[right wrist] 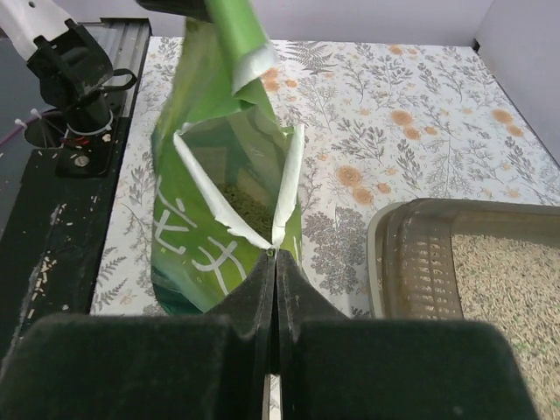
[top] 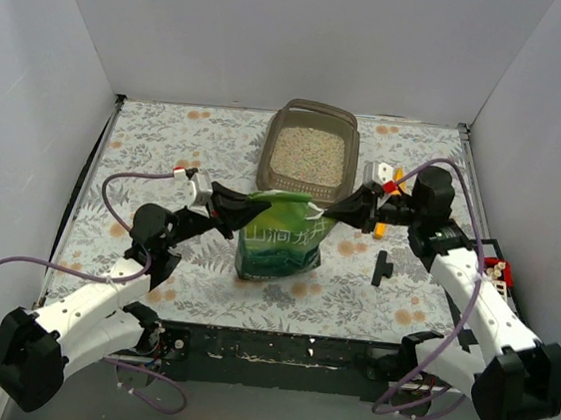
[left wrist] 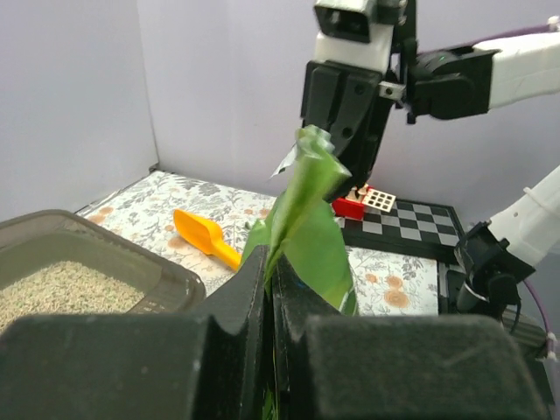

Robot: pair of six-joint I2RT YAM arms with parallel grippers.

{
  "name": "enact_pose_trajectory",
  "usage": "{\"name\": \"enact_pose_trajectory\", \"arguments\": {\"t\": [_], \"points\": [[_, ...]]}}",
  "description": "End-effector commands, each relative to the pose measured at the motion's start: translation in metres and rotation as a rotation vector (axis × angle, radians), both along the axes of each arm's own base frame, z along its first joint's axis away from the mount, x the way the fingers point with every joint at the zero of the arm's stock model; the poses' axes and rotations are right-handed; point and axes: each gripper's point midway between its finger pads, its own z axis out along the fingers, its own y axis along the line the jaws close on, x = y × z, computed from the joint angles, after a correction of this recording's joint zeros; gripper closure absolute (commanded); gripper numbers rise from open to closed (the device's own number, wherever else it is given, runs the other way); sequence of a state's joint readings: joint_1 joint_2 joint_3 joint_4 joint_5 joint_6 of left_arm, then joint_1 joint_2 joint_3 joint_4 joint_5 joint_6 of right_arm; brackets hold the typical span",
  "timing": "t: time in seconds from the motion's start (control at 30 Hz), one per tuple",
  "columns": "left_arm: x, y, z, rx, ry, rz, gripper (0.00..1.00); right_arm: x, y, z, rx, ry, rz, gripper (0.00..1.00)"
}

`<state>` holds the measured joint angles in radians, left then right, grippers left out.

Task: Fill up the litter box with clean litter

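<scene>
Litter box [top: 268,154] sits far-centre on the floral tabletop [top: 168,138], clean litter [top: 308,156] covering its floor. Green pouch [top: 280,238] stands upright just in front of it, mouth open, granules [right wrist: 247,203] visible inside from the right wrist view. Left gripper [left wrist: 269,262] is clamped on the pouch's left top edge, right gripper [right wrist: 275,255] clamped on the opposite edge. Orange-yellow scoop [left wrist: 206,234] lies on the tabletop beside the box, partly under the right arm.
</scene>
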<state>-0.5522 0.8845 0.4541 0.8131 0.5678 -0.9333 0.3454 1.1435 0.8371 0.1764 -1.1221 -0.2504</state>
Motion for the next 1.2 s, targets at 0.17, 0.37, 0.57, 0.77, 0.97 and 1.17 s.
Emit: {"name": "enact_pose_trajectory", "arguments": {"t": [0.17, 0.37, 0.57, 0.77, 0.97, 1.17], "points": [[-0.018, -0.001, -0.040, 0.063, 0.052, -0.133, 0.97, -0.049, -0.033, -0.032, -0.083, 0.072, -0.153, 0.99], [-0.035, -0.007, -0.089, 0.121, 0.198, -0.247, 0.66, -0.064, -0.040, -0.056, -0.093, 0.130, -0.175, 0.99], [-0.043, -0.014, -0.082, 0.099, 0.226, -0.335, 0.53, -0.067, -0.040, -0.052, -0.087, 0.116, -0.166, 0.99], [-0.036, -0.020, -0.072, 0.099, 0.216, -0.348, 0.51, -0.070, -0.039, -0.059, -0.089, 0.140, -0.149, 0.99], [-0.030, -0.041, -0.074, 0.143, 0.237, -0.392, 0.51, -0.068, -0.039, -0.060, -0.079, 0.144, -0.159, 0.99], [-0.029, -0.056, -0.091, 0.216, 0.272, -0.434, 0.52, -0.070, -0.040, -0.059, -0.078, 0.147, -0.165, 0.99]]}}
